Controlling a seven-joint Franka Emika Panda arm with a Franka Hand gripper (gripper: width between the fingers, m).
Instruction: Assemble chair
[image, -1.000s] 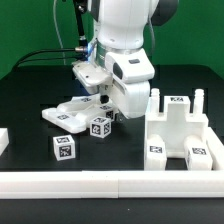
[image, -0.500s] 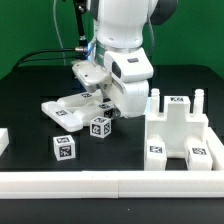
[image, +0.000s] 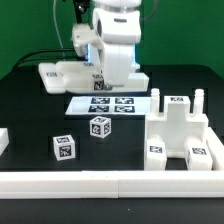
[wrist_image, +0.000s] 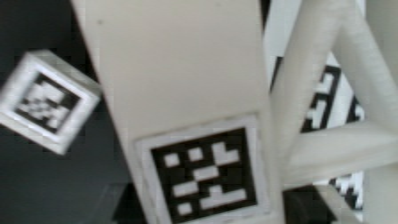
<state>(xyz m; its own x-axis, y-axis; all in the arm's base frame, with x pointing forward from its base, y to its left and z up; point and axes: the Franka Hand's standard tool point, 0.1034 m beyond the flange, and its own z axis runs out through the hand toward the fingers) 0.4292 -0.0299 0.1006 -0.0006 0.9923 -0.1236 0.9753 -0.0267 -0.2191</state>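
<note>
My gripper (image: 101, 78) is under the white wrist and is shut on a flat white chair panel (image: 62, 73). It holds the panel in the air above the table, sticking out toward the exterior view's left. In the wrist view the panel (wrist_image: 169, 90) fills the frame, with a tag and slanted braces beside it; my fingers are hidden. Two small tagged square blocks (image: 100, 127) (image: 63, 148) stand on the black table in front. A large tagged chair piece with pegs (image: 180, 130) stands at the exterior view's right.
The marker board (image: 112, 103) lies flat on the table below the held panel. A long plain white border rail (image: 110, 182) runs along the front edge. Another white part (image: 3, 140) shows at the far left edge. Cables hang behind the arm.
The arm has risen and drawn back, lifting the panel off the table. The marker board that lay under it is now in full view. The blocks have not moved.
</note>
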